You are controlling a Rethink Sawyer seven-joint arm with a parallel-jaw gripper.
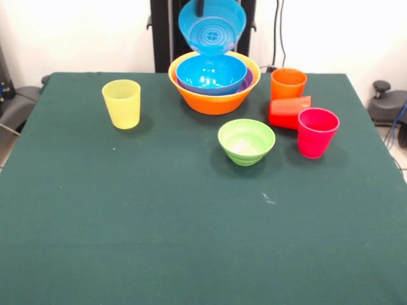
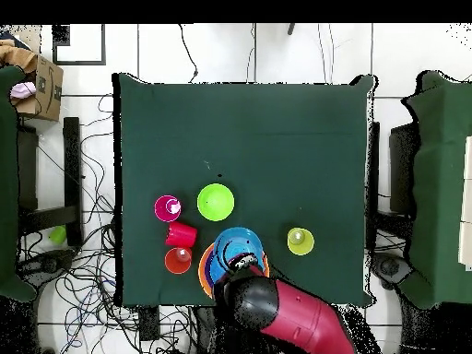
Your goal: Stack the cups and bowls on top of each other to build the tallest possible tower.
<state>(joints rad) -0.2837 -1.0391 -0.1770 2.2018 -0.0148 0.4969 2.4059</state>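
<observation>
My gripper point(image 1: 201, 7) at the top edge is shut on the rim of a blue bowl point(image 1: 212, 27) and holds it tilted above the stack. The stack is a large yellow-orange bowl point(image 1: 214, 100) with a purple bowl point(image 1: 247, 81) and a second blue bowl point(image 1: 212, 73) nested inside. A light green bowl point(image 1: 246, 141) sits in front of it. A yellow cup point(image 1: 121, 103) stands alone at the left. At the right, an orange cup point(image 1: 288, 82) and a magenta cup point(image 1: 317, 132) stand upright, and a red cup point(image 1: 289, 112) lies on its side between them. No separate orange-red bowl shows.
The green cloth table point(image 1: 191, 241) holds everything near the robot's side. In the overhead view my arm point(image 2: 281, 312) covers part of the stack point(image 2: 238, 247). Cables and dark furniture point(image 2: 37, 184) lie round the table.
</observation>
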